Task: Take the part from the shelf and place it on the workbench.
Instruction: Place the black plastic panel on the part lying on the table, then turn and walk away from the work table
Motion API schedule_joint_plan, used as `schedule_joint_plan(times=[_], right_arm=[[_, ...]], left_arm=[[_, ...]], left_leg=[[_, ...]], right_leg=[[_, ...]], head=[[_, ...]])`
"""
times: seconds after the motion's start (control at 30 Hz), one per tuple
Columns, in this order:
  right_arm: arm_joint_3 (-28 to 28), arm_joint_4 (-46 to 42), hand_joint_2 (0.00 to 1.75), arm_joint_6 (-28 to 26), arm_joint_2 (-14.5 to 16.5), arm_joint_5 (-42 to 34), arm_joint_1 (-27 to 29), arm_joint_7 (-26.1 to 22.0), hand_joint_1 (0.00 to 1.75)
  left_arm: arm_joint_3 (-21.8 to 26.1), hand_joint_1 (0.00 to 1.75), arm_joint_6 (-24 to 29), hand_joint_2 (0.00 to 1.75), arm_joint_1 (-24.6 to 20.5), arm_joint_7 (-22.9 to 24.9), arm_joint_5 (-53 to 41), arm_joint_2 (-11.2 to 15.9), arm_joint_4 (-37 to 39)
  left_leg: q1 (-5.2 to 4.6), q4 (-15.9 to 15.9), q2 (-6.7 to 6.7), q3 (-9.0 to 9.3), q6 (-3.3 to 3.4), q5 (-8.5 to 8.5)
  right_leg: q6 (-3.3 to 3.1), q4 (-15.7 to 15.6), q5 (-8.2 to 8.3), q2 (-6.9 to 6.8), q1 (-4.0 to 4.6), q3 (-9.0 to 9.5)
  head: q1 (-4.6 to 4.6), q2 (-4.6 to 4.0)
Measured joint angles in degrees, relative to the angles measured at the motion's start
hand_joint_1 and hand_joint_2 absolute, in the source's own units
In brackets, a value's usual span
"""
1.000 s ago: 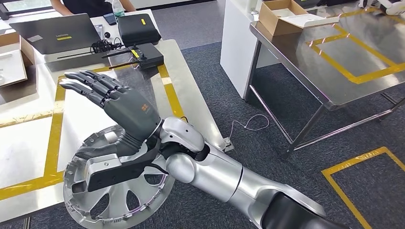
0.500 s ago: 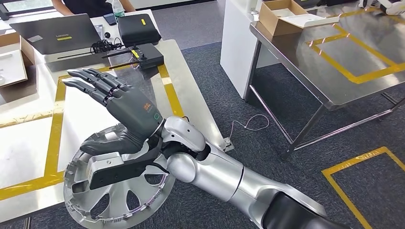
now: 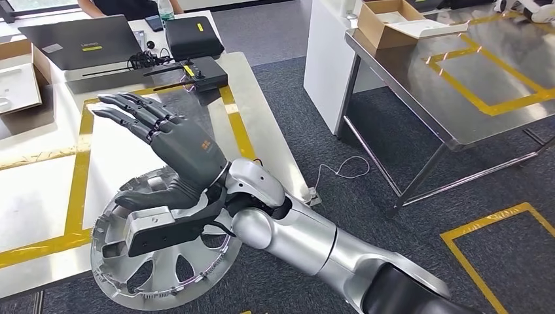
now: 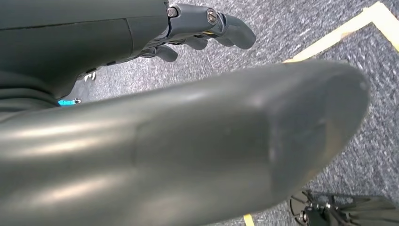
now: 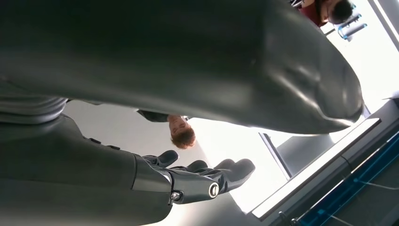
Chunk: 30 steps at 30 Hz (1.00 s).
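The part point(image 3: 163, 275) is a silver spoked wheel disc. It lies flat at the front corner of the white workbench point(image 3: 39, 196), with its near rim hanging over the edge. My right hand point(image 3: 177, 147) hovers just above the disc with its fingers stretched out and apart and its thumb low over the far rim, holding nothing. The wrist camera box hides the disc's middle. In the right wrist view the right hand point(image 5: 197, 179) is spread with nothing in it. My left hand point(image 4: 207, 28) hangs over grey carpet, fingers loosely bent and holding nothing.
Yellow tape point(image 3: 78, 176) frames the workbench top. At its far end stand a laptop point(image 3: 78, 42), a black case point(image 3: 191, 37) and a black box with antennas point(image 3: 199, 72); a person point(image 3: 131, 6) stands behind. A steel table point(image 3: 471, 85) carrying a cardboard box point(image 3: 386, 19) is on the right.
The whole picture has shifted slightly, so the camera has moved. My right hand stays spread above the disc, and the disc lies where it was.
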Motion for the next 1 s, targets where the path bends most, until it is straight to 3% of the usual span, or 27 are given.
schedule_joint_plan(times=[0.07,0.1,0.13,0.23,0.3,0.4,0.47,0.7,0.77,0.8,0.83,0.9,0.93,0.97,1.0], right_arm=[[0.01,-0.11,0.00,0.00,-0.02,-0.03,-0.01,0.00,0.00],[0.01,-0.20,0.00,0.00,-0.03,-0.05,-0.04,0.00,0.00],[0.02,-0.27,0.00,0.01,-0.03,-0.08,-0.11,0.01,0.00],[0.02,-0.34,0.00,0.05,-0.03,-0.14,-0.27,0.01,0.00],[0.04,-0.34,0.00,0.09,0.01,-0.17,-0.29,0.01,0.00],[0.09,-0.34,0.00,0.18,0.02,-0.12,-0.24,0.02,0.00],[0.11,-0.34,0.00,0.20,0.02,-0.12,-0.21,0.02,0.00],[0.13,-0.33,0.00,0.20,0.02,-0.12,-0.20,0.04,0.00],[0.16,-0.33,0.00,0.17,0.02,-0.07,-0.19,0.12,0.00],[0.19,-0.36,0.00,0.14,0.03,-0.01,-0.21,0.19,0.00],[0.20,-0.39,0.00,0.11,0.02,0.08,-0.25,0.27,0.00],[0.22,-0.43,0.00,0.07,-0.02,0.19,-0.30,0.45,0.00],[0.22,-0.43,0.00,0.07,-0.05,0.21,-0.28,0.52,0.00],[0.22,-0.42,0.00,0.08,-0.07,0.21,-0.26,0.60,0.00],[0.22,-0.39,0.00,0.10,-0.09,0.21,-0.24,0.66,0.00]], left_arm=[[0.00,0.00,0.02,0.00,-0.06,0.12,-0.10,-0.05,0.01],[0.00,0.00,0.04,0.00,-0.09,0.20,-0.17,-0.06,0.01],[0.00,0.00,0.06,0.00,-0.12,0.27,-0.23,-0.05,0.01],[0.01,0.00,0.09,0.00,-0.09,0.39,-0.31,-0.10,0.04],[0.02,0.00,0.15,0.00,-0.04,0.38,-0.18,-0.13,0.10],[0.11,0.00,0.43,0.00,-0.06,0.22,0.05,-0.10,0.14],[0.15,0.00,0.48,0.00,-0.06,0.16,0.07,-0.09,0.14],[0.22,0.00,0.49,0.00,-0.03,0.13,0.07,-0.09,0.14],[0.35,0.00,0.50,0.00,-0.04,0.06,0.05,-0.09,0.15],[0.42,0.00,0.49,0.00,-0.10,0.03,0.04,-0.11,0.15],[0.47,0.00,0.39,0.00,-0.18,-0.02,0.04,-0.21,0.15],[0.61,0.00,0.19,0.00,-0.29,-0.15,0.05,-0.42,0.14],[0.72,0.00,0.10,0.00,-0.26,-0.21,0.07,-0.52,0.14],[0.81,0.00,0.08,0.00,-0.22,-0.26,0.07,-0.54,0.14],[0.90,0.00,0.07,0.00,-0.16,-0.31,0.07,-0.56,0.14]], left_leg=[[0.35,0.14,-0.17,-0.31,-0.75,0.30],[0.42,0.13,-0.27,-0.40,-1.23,0.49],[0.41,0.10,-0.37,-0.51,-1.77,0.73],[0.50,-0.22,-0.48,-0.82,-3.30,1.34],[0.59,2.21,-0.34,-1.94,-3.56,-1.24],[0.22,11.82,-0.26,-5.15,-3.37,-8.37],[0.06,14.50,-0.26,-5.94,-3.36,-9.82],[-0.03,15.79,-0.26,-6.06,-3.31,-10.08],[-0.31,12.30,-0.24,-2.32,-2.85,-7.69],[-0.65,8.57,-0.30,0.54,-2.22,-6.53],[-0.81,4.39,-0.25,3.01,-1.23,-4.94],[-0.98,0.65,-0.12,3.67,0.48,-3.69],[-0.86,0.58,0.02,2.74,0.93,-2.71],[-0.86,0.62,0.05,1.88,0.97,-2.06],[-0.87,0.67,0.06,1.00,0.94,-1.41]], right_leg=[[0.10,-7.91,2.85,0.16,-0.26,4.70],[-0.17,-10.45,3.69,0.36,-0.21,6.09],[-0.62,-11.65,3.83,0.55,-0.08,6.60],[-2.43,-11.95,4.38,0.64,0.17,5.75],[-3.58,-12.26,5.31,0.41,0.13,5.06],[-4.49,-12.30,6.54,0.22,0.55,3.56],[-4.61,-12.28,6.85,0.19,0.70,3.13],[-4.65,-12.27,7.17,0.18,0.84,2.71],[-4.59,-12.11,8.25,0.17,1.16,1.28],[-4.18,-12.03,9.22,0.13,1.34,0.46],[-3.44,-11.38,9.16,0.16,1.40,-0.53],[-1.82,-7.33,5.80,0.20,1.25,-2.51],[-1.28,-3.70,2.77,0.26,1.10,-3.77],[-1.03,0.08,0.48,0.26,0.99,-4.72],[-0.87,3.03,-0.69,0.25,0.91,-5.16]], head=[[0.07,0.00],[0.13,0.00],[0.16,0.00],[0.14,0.00],[0.03,0.00],[-0.19,0.00],[-0.20,0.00],[-0.20,0.00],[-0.19,0.00],[-0.14,0.00],[-0.04,0.00],[0.23,0.00],[0.34,0.00],[0.40,0.00],[0.44,0.00]])
